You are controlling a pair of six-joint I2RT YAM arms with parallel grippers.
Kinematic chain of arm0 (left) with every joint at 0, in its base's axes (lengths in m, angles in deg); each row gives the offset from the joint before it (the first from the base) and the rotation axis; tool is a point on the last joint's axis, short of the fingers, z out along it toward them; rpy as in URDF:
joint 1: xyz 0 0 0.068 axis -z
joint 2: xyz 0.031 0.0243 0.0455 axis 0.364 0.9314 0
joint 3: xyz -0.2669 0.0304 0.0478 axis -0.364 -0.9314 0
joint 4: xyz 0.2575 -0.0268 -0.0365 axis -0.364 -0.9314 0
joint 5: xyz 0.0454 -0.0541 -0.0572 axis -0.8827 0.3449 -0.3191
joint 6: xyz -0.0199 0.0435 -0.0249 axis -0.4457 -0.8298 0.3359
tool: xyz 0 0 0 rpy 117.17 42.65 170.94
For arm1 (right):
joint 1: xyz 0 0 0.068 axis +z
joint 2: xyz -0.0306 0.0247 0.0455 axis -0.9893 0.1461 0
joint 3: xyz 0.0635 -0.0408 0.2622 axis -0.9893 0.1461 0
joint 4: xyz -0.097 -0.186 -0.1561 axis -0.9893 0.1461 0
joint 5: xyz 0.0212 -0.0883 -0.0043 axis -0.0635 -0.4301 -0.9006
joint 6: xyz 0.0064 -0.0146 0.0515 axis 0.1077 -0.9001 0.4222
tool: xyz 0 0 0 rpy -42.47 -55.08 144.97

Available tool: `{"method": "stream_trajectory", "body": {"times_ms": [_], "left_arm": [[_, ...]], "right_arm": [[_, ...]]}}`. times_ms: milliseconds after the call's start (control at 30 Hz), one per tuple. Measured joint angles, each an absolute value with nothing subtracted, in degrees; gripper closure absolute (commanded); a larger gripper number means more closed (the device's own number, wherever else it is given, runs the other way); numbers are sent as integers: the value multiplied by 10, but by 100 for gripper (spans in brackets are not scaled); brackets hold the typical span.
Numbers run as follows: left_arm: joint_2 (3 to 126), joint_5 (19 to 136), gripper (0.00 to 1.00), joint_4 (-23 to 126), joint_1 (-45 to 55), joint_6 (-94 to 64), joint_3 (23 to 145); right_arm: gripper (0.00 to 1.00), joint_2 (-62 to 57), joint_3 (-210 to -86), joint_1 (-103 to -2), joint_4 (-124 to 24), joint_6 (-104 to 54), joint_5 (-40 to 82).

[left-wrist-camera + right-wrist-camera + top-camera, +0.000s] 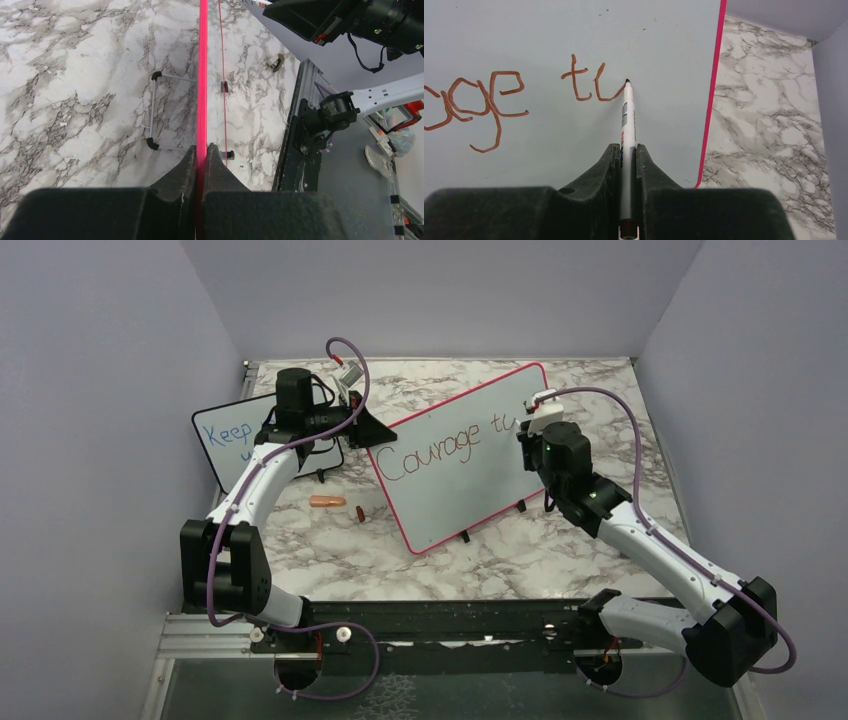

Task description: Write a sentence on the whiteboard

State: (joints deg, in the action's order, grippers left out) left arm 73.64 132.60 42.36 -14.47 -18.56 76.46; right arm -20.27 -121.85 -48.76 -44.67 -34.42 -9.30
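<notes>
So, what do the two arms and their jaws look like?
The left arm and right arm match: white link shells, black joint blocks, a purple cable looped along each. Small green lights show on the right arm's black joints. The left gripper and right gripper have matte black jaws, thick at the base, tapering to narrow tips.

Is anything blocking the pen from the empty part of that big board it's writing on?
Nothing visible does. The marker in the right gripper has its tip at the end of the last stroke on the whiteboard, and the surface from there to the pink frame is bare.
</notes>
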Motion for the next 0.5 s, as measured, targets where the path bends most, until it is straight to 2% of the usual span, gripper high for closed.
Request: {"method": "stream_trajectory", "body": {"times_ms": [500], "left_arm": [[736,1326,100,423,-145,-186,765]], "right_arm": [[99,-196,-1229,-492,-464,-359,-65]]}}
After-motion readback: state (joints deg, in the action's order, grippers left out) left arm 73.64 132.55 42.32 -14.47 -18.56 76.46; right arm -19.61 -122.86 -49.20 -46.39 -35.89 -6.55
